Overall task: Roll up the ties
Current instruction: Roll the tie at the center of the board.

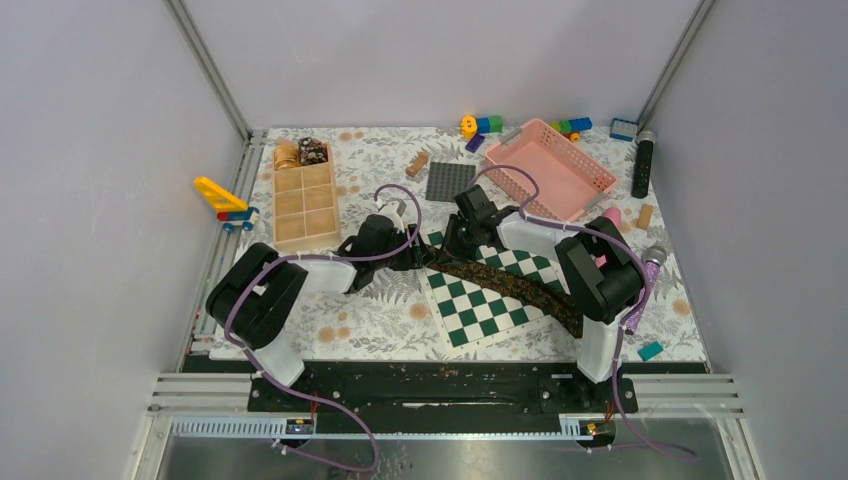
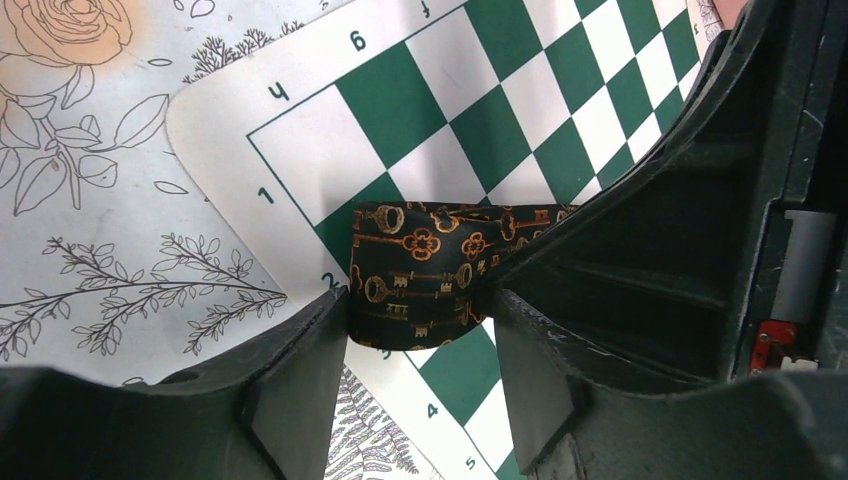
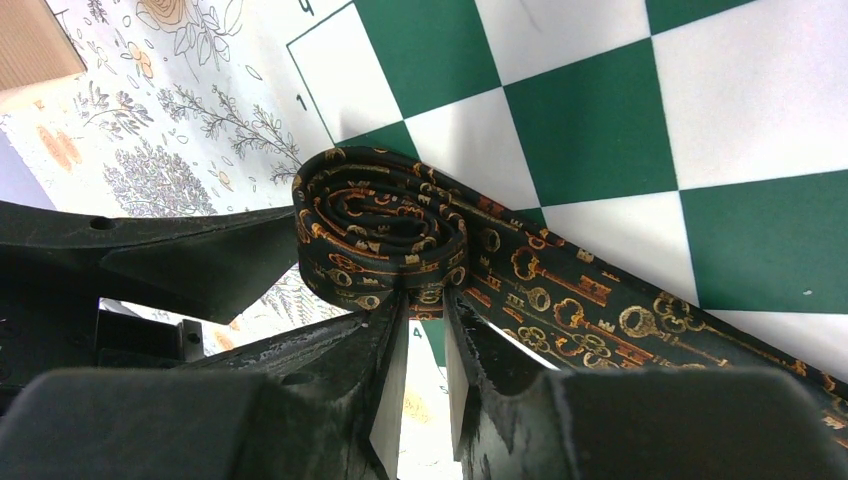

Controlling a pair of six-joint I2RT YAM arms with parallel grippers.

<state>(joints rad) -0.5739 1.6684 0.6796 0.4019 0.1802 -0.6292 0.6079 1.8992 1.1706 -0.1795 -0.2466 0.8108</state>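
A dark brown-black tie with gold keys lies slantwise across the green chessboard. Its left end is rolled into a coil at the board's corner. My right gripper is shut on the coil's near edge, jaws narrow, with cloth pinched between the tips. My left gripper spans the coil from the other side, a fingertip touching each flank. Both grippers meet at that corner, left gripper and right gripper. A golden-tan coil and a dark specked coil sit in the wooden tray's far compartments.
The wooden tray stands behind the left arm, and a pink basket at the back right. A grey baseplate, toy blocks, a black cylinder and a purple microphone lie around.
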